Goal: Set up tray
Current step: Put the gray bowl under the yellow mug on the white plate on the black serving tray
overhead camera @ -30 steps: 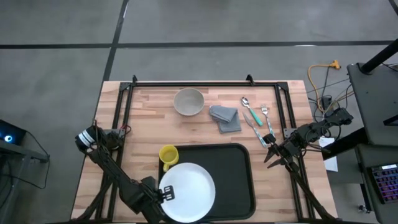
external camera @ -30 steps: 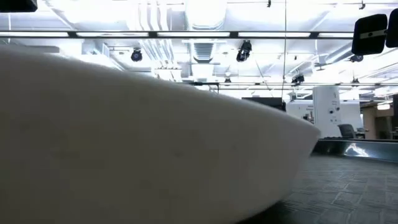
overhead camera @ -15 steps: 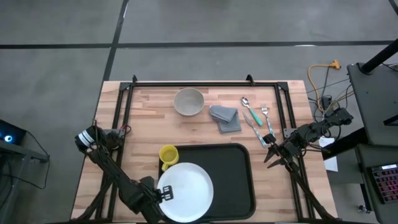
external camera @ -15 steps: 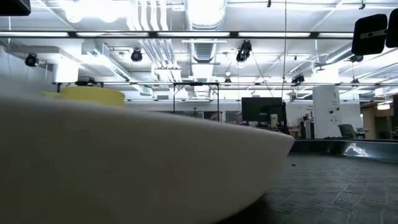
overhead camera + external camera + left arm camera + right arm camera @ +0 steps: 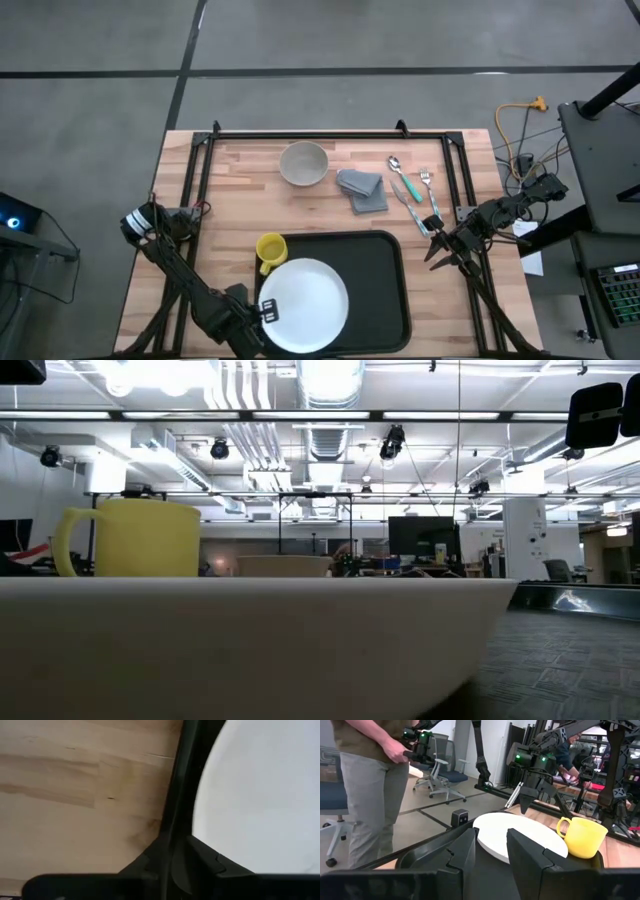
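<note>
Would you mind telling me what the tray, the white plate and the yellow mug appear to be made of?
The tray looks like matte black plastic, with a moulded rim and rounded corners. The white plate seems glazed ceramic or melamine: plain, smooth and opaque. The yellow mug looks ceramic or plastic, thick-walled and evenly coloured.

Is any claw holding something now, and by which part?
The right claw, at the table's right edge, holds nothing. The left claw sits at the white plate's left rim; whether it grips cannot be told.
</note>
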